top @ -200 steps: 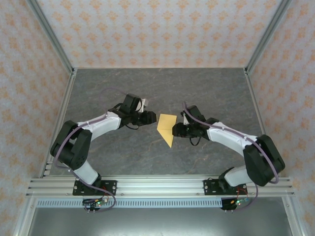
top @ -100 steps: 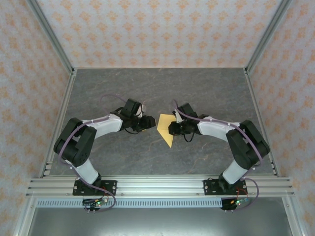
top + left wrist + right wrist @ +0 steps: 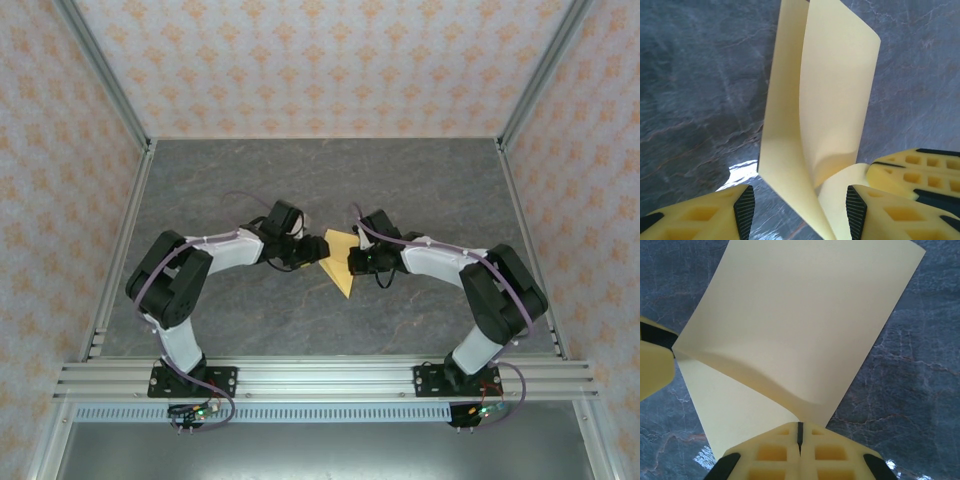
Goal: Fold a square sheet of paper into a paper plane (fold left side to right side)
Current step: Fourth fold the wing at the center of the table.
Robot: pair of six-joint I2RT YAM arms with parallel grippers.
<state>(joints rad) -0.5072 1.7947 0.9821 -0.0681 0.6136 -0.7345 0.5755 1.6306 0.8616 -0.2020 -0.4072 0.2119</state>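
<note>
The table (image 3: pixel 300 180) is a dark grey, marble-patterned slab, glossy enough to throw a small glare in both wrist views. It is boxed in by pale walls (image 3: pixel 320 60) printed with an orange floral motif, with bare aluminium posts (image 3: pixel 105 75) at the corners and a ribbed aluminium rail (image 3: pixel 320 380) along the 6 o'clock edge, where the 2 arms are bolted. The yellow paper (image 3: pixel 340 265) sits near the middle of the table, already creased into a smaller shape whose sharp tip points toward 6 o'clock. Its upper layers are lifted off the surface rather than lying flat. The left gripper (image 3: pixel 306 250) is at the paper's 9 o'clock edge and the right gripper (image 3: pixel 352 258) at its 3 o'clock edge, so the two nearly meet across it. In the left wrist view the left gripper (image 3: pixel 800 205) stands about half open, its 2 black-padded fingers straddling the paper (image 3: pixel 830 90), which rises between them as a curled double layer; no firm pinch shows. In the right wrist view the right gripper (image 3: pixel 800 432) is fully closed, fingers pressed together, nipping the near edge of the paper (image 3: pixel 800 315), which bows upward toward 12 o'clock.
</note>
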